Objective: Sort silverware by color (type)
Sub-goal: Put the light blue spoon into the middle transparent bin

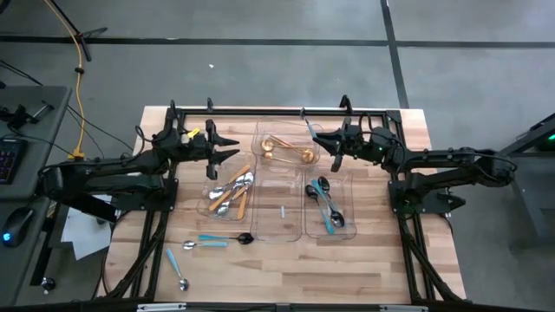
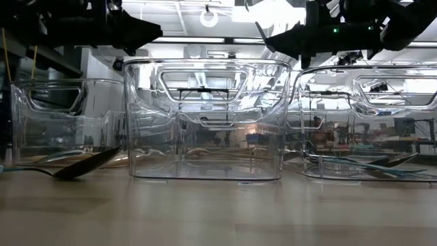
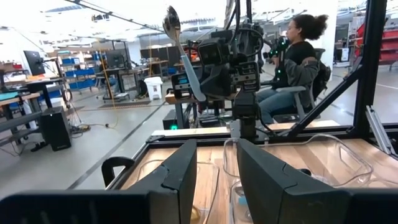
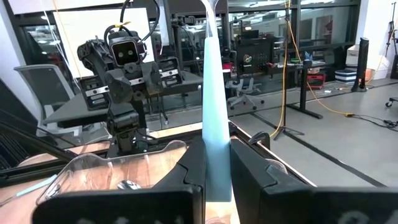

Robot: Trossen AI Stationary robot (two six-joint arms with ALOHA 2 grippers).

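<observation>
My right gripper (image 1: pixel 323 146) hovers over the far gold-cutlery tray (image 1: pixel 260 132), shut on a spoon with a light-blue handle (image 4: pixel 211 118). Its silver bowl (image 3: pixel 172 22) points up. My left gripper (image 1: pixel 227 149) is open and hovers above the table beside the tray of orange-handled spoons (image 1: pixel 229 192); in its wrist view the open gripper (image 3: pixel 216 180) faces the right arm. Gold pieces (image 1: pixel 282 149) lie in the far tray and teal-handled dark spoons (image 1: pixel 327 206) in the right tray. Two light-blue spoons (image 1: pixel 212 241), (image 1: pixel 176 267) and a dark spoon (image 1: pixel 245 238) lie on the table. My right gripper pinches the light-blue handle near its free end (image 4: pixel 214 177) between its two fingers (image 4: pixel 189 177). The fingers lie level, coming from the table's right and across the handle. The spoon is lifted clear and stands nearly upright, bowl on top, leaning slightly.
Several clear plastic trays sit mid-table; the middle one (image 1: pixel 277 212) holds one small pale item. A black frame rail (image 1: pixel 277 111) runs along the far edge. Bare wood lies at the near side (image 1: pixel 286 269). A seated person (image 3: pixel 298 56) is beyond the table.
</observation>
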